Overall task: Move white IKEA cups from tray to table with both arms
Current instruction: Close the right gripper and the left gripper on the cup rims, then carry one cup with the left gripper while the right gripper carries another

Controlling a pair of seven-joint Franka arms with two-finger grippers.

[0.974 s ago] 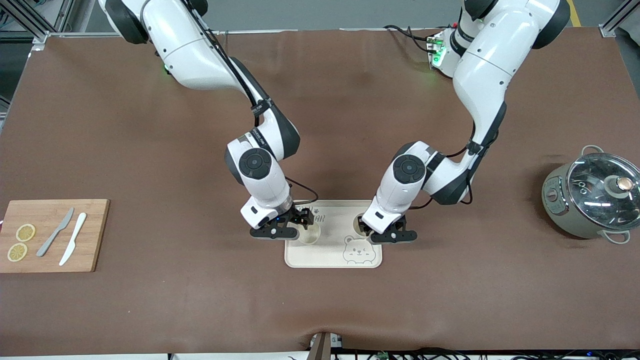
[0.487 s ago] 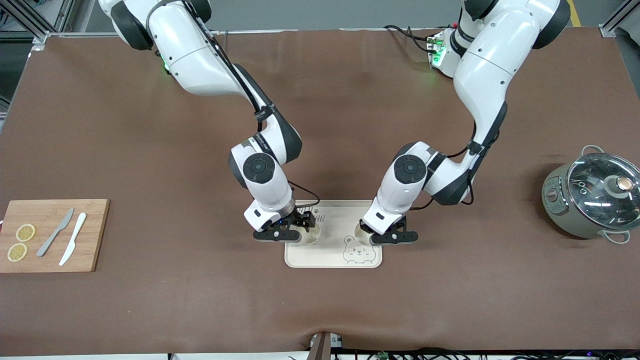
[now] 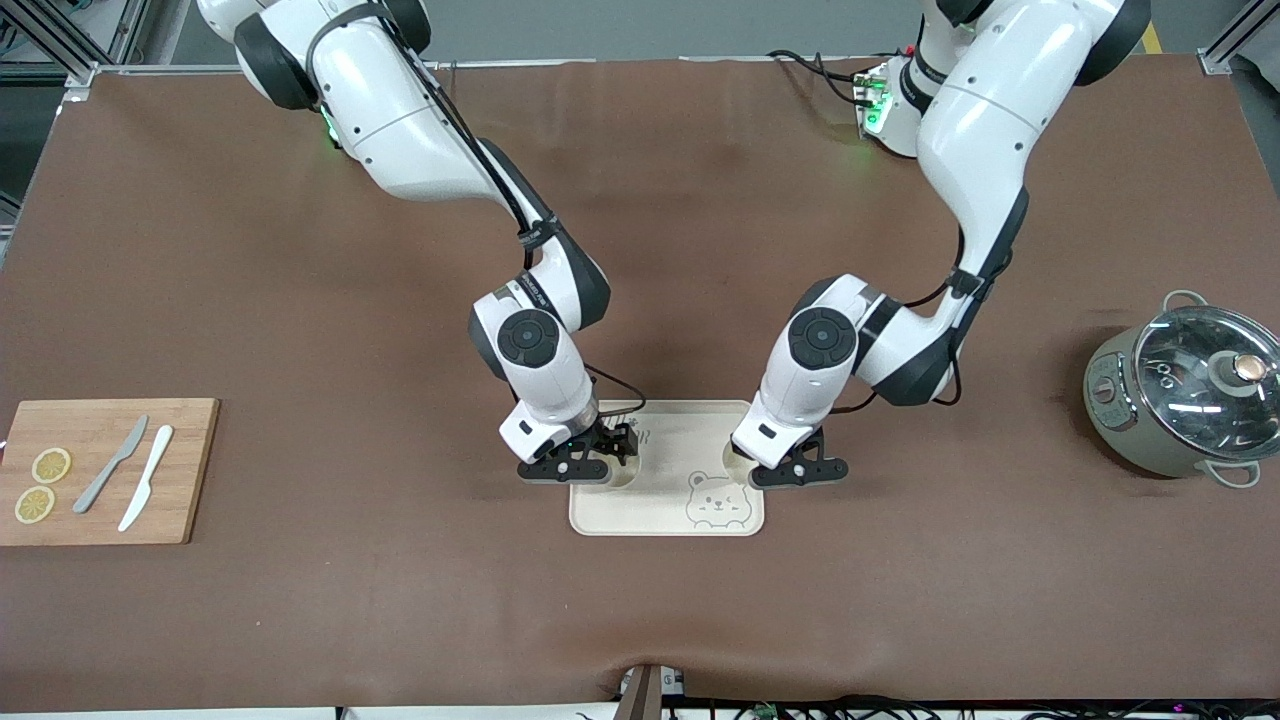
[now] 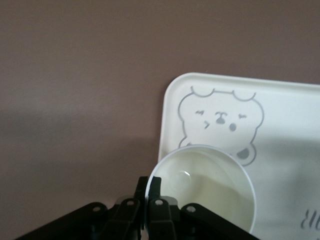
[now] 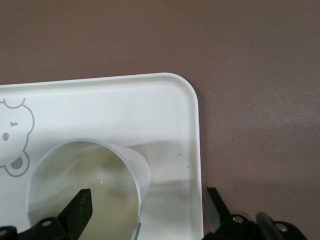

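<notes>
On tray (image 3: 665,515) | left gripper (image 4: 154,197) pinches one cup's (image 4: 210,185) wall, thin grip may slip | right gripper (image 5: 145,207) gapes astride other cup's (image 5: 90,175) wall, may tip it

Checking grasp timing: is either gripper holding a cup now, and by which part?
The left gripper is shut on the rim wall of one white cup, one finger inside. The right gripper straddles the other cup's wall, open, holding nothing.
</notes>
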